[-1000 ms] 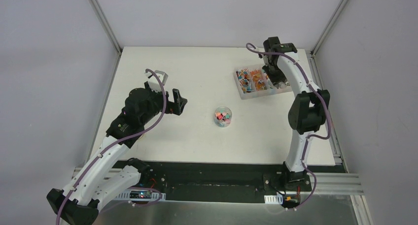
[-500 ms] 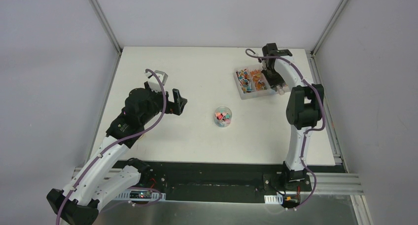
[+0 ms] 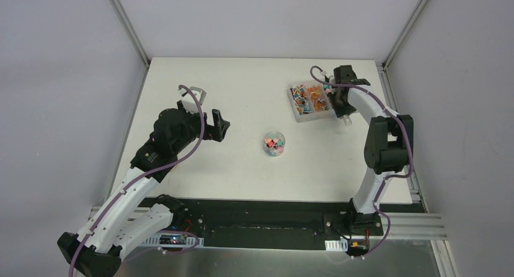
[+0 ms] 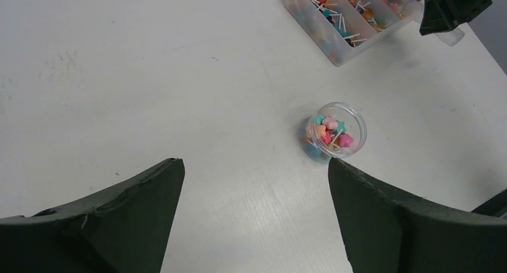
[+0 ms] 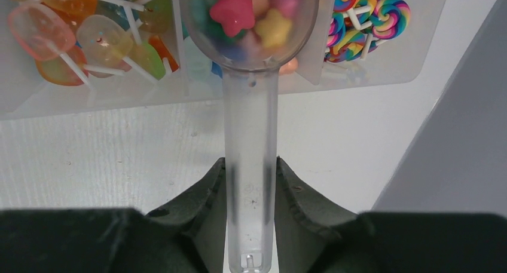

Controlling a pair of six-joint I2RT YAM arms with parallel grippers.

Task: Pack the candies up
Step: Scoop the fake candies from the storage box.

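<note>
- Lowering the empty scoop into the tray to scoop up candies is, we judge, the step in hand: the right claw [image 5: 250, 165] is clamped on the handle of the clear plastic scoop [image 5: 250, 100], whose bowl sits above the clear divided plastic tray [image 3: 293, 105] at the far right of the white surface [image 3: 242, 89]
- Tiny multicoloured candies [image 5: 234, 10] show through the bowl from the tray below, a pink star and a yellow star the plainest among them; more fill the tray, and others already sit in the small round clear jar [image 4: 338, 104] near the middle of the surface, well apart from the tray
- To do it well, we would fill the bowl first, since it looks empty, and hold it level on the way, since a forward dip would shed pieces, then bring its lip over the jar's mouth and tilt slowly
- The jar looks light and easy to knock over, so we would come in from above, not from the side
- The left claw [image 4: 254, 165] hangs to the left of the jar, apart from it, spread wide with nothing in it; it could steady the jar
- Counting: one scoop, one jar, one tray with at least three compartments in the right wrist view, two claws; the candies are too many to count, though we make out at least four through the bowl, whose far end the frame cuts off
</note>
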